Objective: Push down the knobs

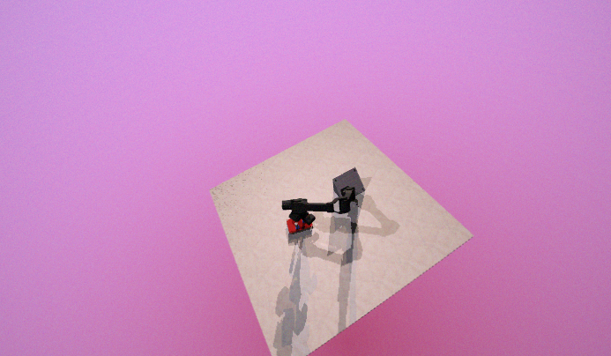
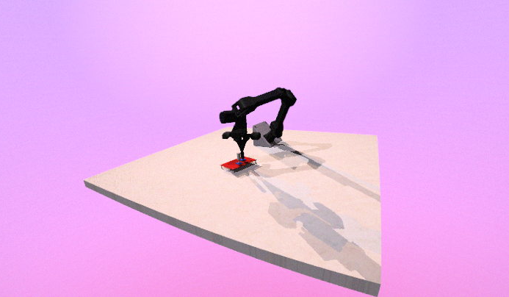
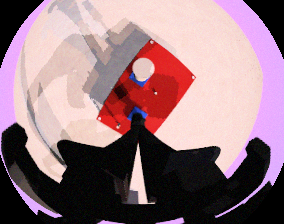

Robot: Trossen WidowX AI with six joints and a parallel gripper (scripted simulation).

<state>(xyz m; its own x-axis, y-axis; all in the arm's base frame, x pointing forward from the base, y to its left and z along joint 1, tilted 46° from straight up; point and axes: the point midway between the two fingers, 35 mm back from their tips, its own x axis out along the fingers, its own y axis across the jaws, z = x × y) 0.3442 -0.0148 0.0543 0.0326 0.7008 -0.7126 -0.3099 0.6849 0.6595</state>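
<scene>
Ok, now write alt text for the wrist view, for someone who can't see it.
Shut black gripper fingertips point at one blue potentiometer on a red circuit board; a pale round knob tops the other. Whether the tips touch anything is unclear.

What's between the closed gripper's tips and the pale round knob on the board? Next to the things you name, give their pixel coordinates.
In the wrist view, a stretch of red board (image 3: 169, 95) and part of a blue potentiometer (image 3: 138, 81) lie between the gripper (image 3: 138, 128) and that knob (image 3: 143, 68).
</scene>
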